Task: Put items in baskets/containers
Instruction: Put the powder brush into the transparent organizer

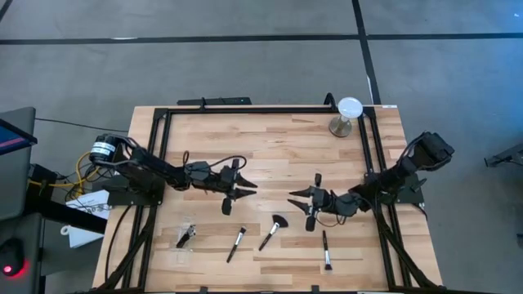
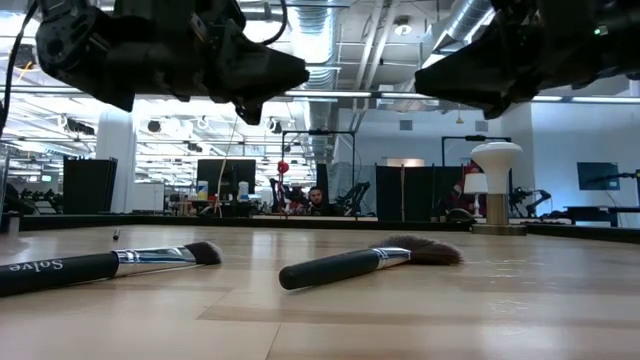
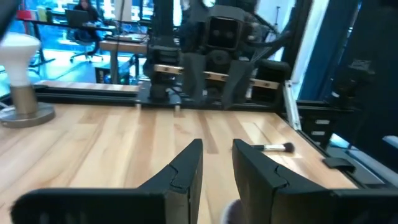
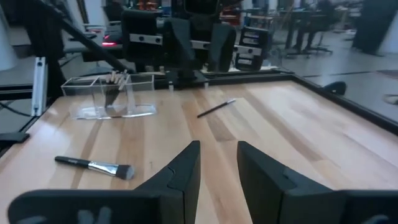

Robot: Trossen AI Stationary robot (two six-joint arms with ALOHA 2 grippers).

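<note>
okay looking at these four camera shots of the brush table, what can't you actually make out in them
- Clear container: from above it nearly vanishes against the wood, so how many brushes stand in it is unclear; the right wrist view shows a few tips only.
- Left brush: the low view's picture edge cuts off its handle.
- Both grippers, low view: only dark undersides and fingers near the top edge; arms cut off.
- Brush in the left wrist view: blurred, type unclear.
- Brush near the front edge: too small to identify.

3 loose brushes on table: fan brush (image 1: 274, 229), flat brush (image 1: 236, 243), small brush (image 1: 326, 251). 1 clear container (image 4: 112, 93), maybe 2–3 brushes inside. 1 white disc stand (image 1: 347, 115).
</note>
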